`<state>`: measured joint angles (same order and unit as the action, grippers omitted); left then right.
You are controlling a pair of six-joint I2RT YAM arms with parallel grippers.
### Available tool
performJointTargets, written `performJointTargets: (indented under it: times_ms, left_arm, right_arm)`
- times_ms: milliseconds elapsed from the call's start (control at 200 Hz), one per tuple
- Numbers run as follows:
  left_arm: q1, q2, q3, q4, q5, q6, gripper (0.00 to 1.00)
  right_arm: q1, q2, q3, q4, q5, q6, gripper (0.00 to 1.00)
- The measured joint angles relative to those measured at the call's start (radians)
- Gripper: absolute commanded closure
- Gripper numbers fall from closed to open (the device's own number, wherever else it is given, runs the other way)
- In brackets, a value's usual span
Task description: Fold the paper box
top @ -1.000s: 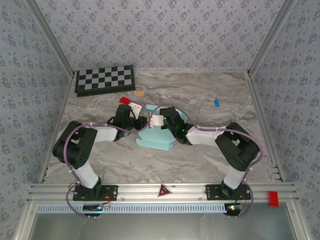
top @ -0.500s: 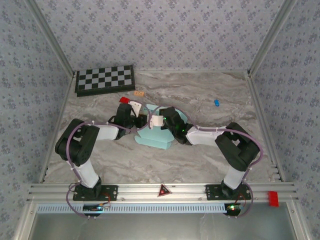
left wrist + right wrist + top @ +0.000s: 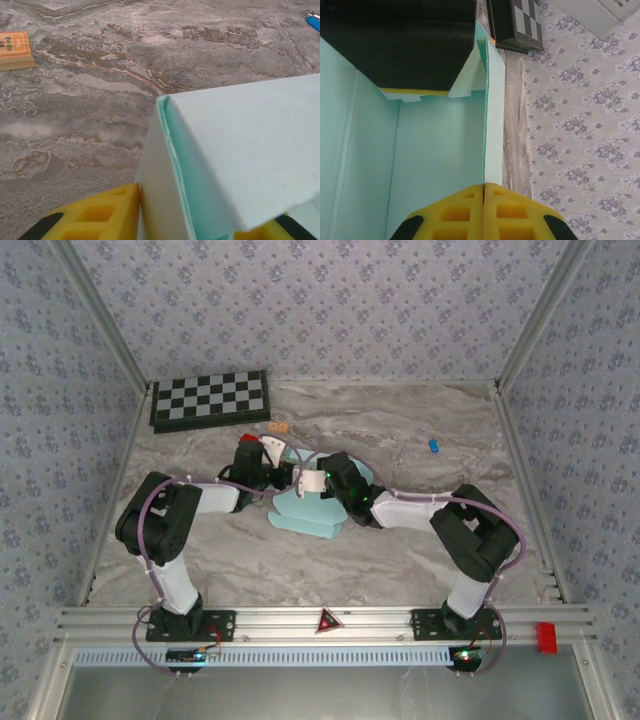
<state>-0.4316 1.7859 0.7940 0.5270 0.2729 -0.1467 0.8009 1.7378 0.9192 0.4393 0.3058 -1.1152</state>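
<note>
We find the paper box [image 3: 312, 518] partly folded in the middle of the tabletop [image 3: 420, 550], lying between the two arms. The right claw [image 3: 314, 482] is clenched on one upright wall of it: its yellow fingers [image 3: 455, 215] meet, with the thin card edge caught in the seam. Inside the box (seen from the right wrist) the walls and floor are pale cyan, and a black casing [image 3: 395, 40] with a yellow strip under it hangs over the open hollow. The left claw [image 3: 283, 468] straddles a corner of the box. One of its yellow fingers [image 3: 95, 215] touches the card, but we cannot tell whether it pinches. A checkerboard [image 3: 210, 398] lies at the far left corner, well apart.
</note>
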Motion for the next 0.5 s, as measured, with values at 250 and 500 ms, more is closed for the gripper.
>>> performJointTargets:
  times_ms: [250,500]
  left_arm:
    - [0.004,0.004,0.0,0.011,-0.017,-0.002,0.85]
    - [-0.003,0.005,0.0,0.011,-0.047,0.0,0.95]
  right_arm:
    - [0.0,0.005,0.017,-0.003,-0.006,0.008,1.0]
    - [0.003,0.005,0.038,-0.002,-0.009,0.031,0.94]
